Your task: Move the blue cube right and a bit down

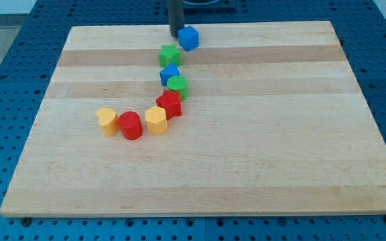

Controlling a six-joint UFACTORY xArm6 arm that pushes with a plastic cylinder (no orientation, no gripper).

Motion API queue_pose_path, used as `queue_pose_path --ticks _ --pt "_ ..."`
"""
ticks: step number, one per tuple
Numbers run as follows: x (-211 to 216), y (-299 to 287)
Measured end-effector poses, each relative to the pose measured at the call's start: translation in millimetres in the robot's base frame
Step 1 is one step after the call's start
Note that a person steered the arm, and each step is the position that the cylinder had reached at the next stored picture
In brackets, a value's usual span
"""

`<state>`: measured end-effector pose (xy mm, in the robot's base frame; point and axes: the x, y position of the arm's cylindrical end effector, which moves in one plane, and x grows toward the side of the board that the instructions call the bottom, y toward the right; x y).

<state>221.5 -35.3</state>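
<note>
The blue cube (pixel 189 38) sits near the top edge of the wooden board (pixel 280 134), a little left of centre. My tip (pixel 176 36) comes down from the view's top and stands right at the cube's left side, touching or nearly touching it. Below the cube, a chain of blocks curves down and to the left.
The chain runs from a green star-like block (pixel 170 55) to a second blue block (pixel 169 74), a green cylinder (pixel 177 85), a red star-like block (pixel 169 104), a yellow block (pixel 156 120), a red cylinder (pixel 131 125) and a yellow heart (pixel 106 120).
</note>
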Motion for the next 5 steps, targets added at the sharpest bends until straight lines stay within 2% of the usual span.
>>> queue_pose_path --ticks 3,4,5 --pt "10.5 104.8" --pt "0.5 85.5" --pt "-28.2 54.2"
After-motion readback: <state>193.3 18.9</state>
